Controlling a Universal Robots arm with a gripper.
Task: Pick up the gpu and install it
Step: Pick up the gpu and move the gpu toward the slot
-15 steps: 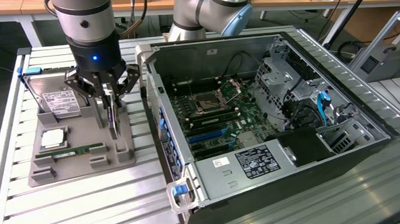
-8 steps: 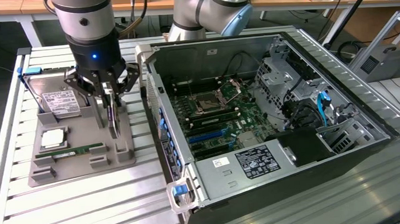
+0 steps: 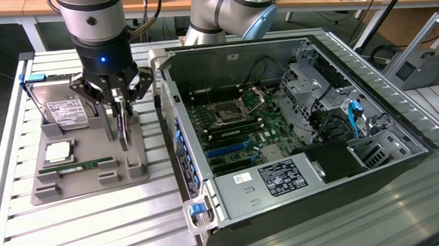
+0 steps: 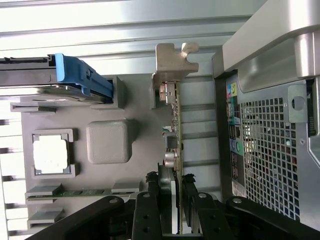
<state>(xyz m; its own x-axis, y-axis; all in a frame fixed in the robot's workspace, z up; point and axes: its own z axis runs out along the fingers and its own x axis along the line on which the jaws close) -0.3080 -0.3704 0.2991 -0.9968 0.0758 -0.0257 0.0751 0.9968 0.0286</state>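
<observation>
- Your pincer (image 3: 120,112) (image 4: 175,186) is clenched on the gpu (image 3: 122,130) (image 4: 175,125). In the wrist view its dark fingers (image 4: 189,195) stand against both faces of the card.
- The gpu stands upright and edge-on over the grey tray (image 3: 94,145) (image 4: 140,90), with its lower edge clear of the tray surface.
- In the wrist view, the card's silvery metal bracket (image 4: 170,65) is at the end away from the fingers.
- In the exterior view, the tray lies on the slatted table (image 3: 98,223) at 9 o'clock from the open computer case (image 3: 397,126) (image 4: 270,145), just beside it.
- On the tray in that same view, the hard drive (image 3: 65,110) (image 4: 30,75) lies at 10 o'clock from the gpu. The square processor chip (image 3: 59,153) (image 4: 50,154) is at 8 o'clock. The green memory stick (image 3: 77,166) (image 4: 75,191) stands on its long edge at 7 o'clock.
- The case has its side open and facing up, so you see the motherboard (image 3: 235,128) inside.
</observation>
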